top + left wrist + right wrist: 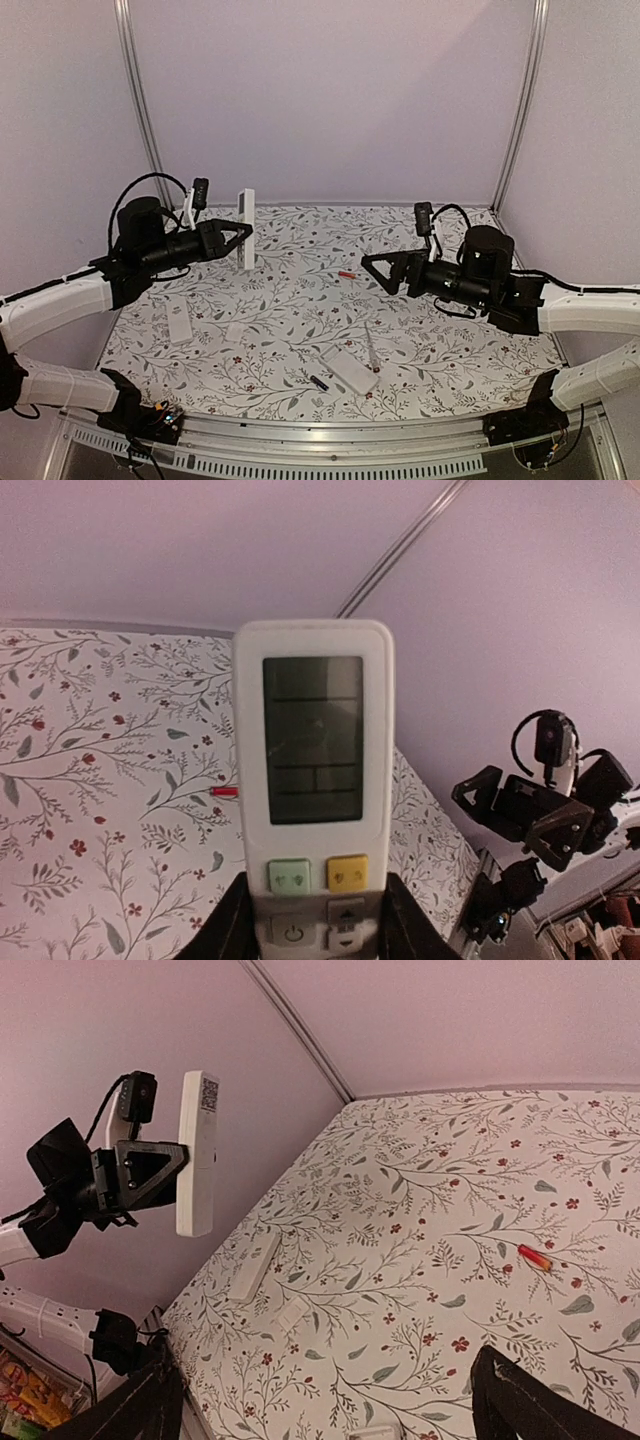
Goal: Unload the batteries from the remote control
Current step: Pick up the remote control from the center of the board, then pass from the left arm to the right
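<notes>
My left gripper (240,238) is shut on a white remote control (246,228) and holds it upright above the table's far left. In the left wrist view the remote (313,780) faces the camera with its screen and buttons, and the fingers (232,925) clamp its middle. A red battery (346,273) lies on the table mid-back; it also shows in the right wrist view (534,1257) and the left wrist view (224,791). A black battery (319,382) lies near the front. My right gripper (374,268) is open and empty, just right of the red battery.
A second white remote (349,369) lies front centre with a long thin stick tool (369,345) beside it. Another white remote (179,324) and a small white cover (235,331) lie at the left. The table has walls at the back and sides.
</notes>
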Action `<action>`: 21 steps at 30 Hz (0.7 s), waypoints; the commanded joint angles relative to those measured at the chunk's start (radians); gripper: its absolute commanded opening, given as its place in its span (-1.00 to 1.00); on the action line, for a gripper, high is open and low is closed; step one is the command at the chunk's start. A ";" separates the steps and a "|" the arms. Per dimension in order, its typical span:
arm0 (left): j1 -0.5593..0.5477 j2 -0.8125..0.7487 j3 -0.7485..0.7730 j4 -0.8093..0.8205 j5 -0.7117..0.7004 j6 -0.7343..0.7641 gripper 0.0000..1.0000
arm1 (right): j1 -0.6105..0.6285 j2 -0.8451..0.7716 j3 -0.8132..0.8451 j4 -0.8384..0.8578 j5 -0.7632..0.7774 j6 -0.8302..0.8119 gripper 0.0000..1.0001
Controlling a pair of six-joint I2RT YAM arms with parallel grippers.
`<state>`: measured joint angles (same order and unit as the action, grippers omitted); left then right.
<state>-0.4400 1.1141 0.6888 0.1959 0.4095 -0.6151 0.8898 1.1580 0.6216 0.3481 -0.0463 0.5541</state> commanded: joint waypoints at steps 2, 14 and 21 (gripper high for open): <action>-0.130 -0.024 -0.025 0.304 0.083 -0.048 -0.67 | 0.058 0.100 0.140 0.062 -0.140 -0.056 0.98; -0.313 0.042 -0.016 0.553 0.055 -0.086 -0.68 | 0.146 0.321 0.328 0.154 -0.301 -0.068 0.88; -0.366 0.076 -0.008 0.616 0.048 -0.096 -0.69 | 0.160 0.385 0.386 0.168 -0.377 -0.075 0.73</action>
<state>-0.7727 1.1732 0.6754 0.7235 0.4633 -0.7017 1.0416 1.5093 0.9684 0.4877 -0.3557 0.4927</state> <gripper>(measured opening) 0.345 0.879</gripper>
